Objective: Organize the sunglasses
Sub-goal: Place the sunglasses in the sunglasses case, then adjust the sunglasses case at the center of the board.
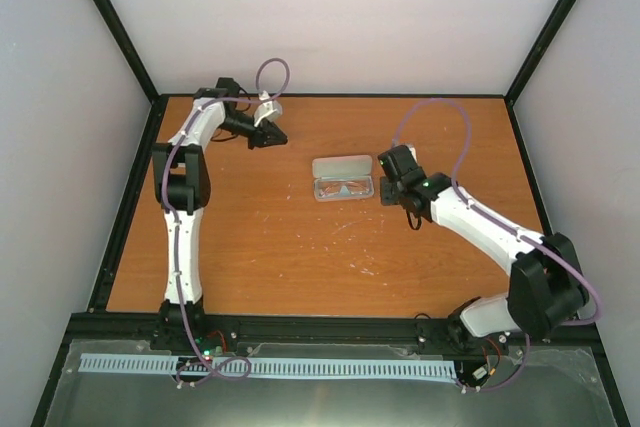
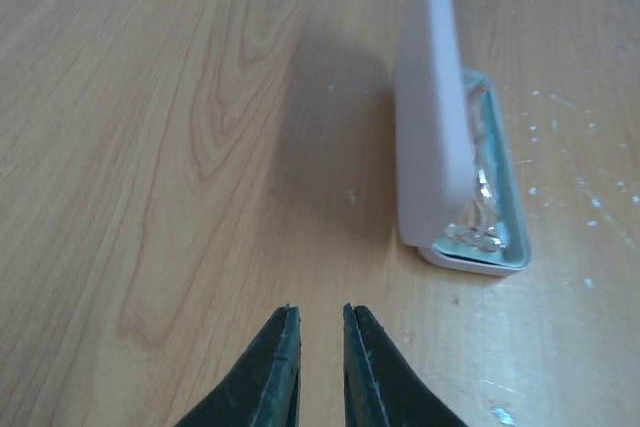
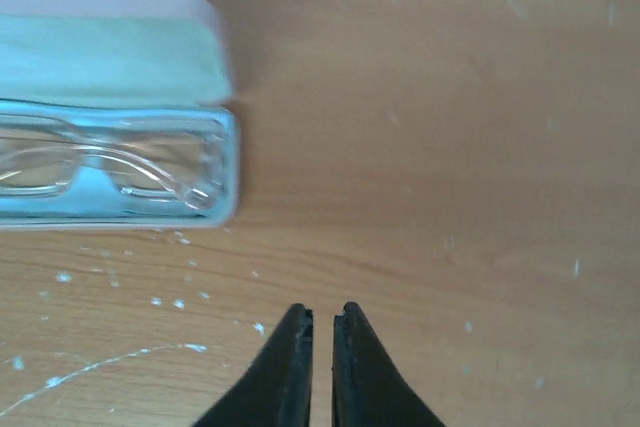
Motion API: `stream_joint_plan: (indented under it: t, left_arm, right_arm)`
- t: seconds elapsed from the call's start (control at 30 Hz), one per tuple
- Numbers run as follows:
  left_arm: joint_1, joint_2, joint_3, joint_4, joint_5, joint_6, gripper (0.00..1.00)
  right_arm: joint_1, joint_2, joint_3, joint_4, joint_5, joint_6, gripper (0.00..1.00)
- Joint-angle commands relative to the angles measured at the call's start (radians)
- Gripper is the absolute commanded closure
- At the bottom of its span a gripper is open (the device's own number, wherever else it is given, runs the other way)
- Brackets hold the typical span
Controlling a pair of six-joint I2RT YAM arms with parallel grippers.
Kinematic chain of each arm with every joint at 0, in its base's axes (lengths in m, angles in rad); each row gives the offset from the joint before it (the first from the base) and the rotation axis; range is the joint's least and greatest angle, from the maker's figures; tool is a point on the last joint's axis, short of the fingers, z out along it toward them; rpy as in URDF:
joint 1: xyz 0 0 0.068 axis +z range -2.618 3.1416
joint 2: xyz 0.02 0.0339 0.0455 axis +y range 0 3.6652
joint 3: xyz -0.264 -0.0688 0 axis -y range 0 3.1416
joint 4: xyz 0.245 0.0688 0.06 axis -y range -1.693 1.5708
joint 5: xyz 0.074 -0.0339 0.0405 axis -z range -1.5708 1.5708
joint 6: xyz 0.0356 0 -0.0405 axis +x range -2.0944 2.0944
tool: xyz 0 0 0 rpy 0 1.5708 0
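Observation:
An open pink case (image 1: 343, 165) lies in the middle of the table, its lid (image 2: 432, 117) standing up. The sunglasses (image 3: 100, 162), thin-framed with translucent lenses, lie folded inside its lower half; they also show as sunglasses (image 1: 343, 189) in the top view. A pale blue-green surface (image 3: 110, 57) covers the inside of the lid; cloth or lining, I cannot tell. My left gripper (image 2: 321, 312) hovers back-left of the case, its left gripper (image 1: 275, 137) fingers slightly apart and empty. My right gripper (image 3: 322, 309) sits just off the case's right end, nearly closed and empty, right gripper (image 1: 390, 192).
The wooden table (image 1: 260, 237) carries small white specks (image 3: 110, 357) in front of the case. Black frame posts and pale walls close in the back and both sides. Both arm bases stand at the near edge.

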Motion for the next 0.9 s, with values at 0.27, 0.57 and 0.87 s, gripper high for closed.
stream_joint_plan:
  t: [0.27,0.57,0.87]
  left_arm:
    - [-0.093,0.139,0.084,0.117,-0.085,-0.155,0.86]
    - [-0.125,0.159,0.070,0.189,-0.088,-0.245,0.85]
    - [-0.154,0.151,0.032,0.205,-0.093,-0.276,0.85]
  right_arm:
    - [-0.133,0.359,0.076,-0.076,-0.519,0.602,0.97]
    - [-0.139,0.437,0.082,0.023,-0.612,0.618,0.97]
    - [-0.143,0.457,0.071,0.080,-0.600,0.651,0.97]
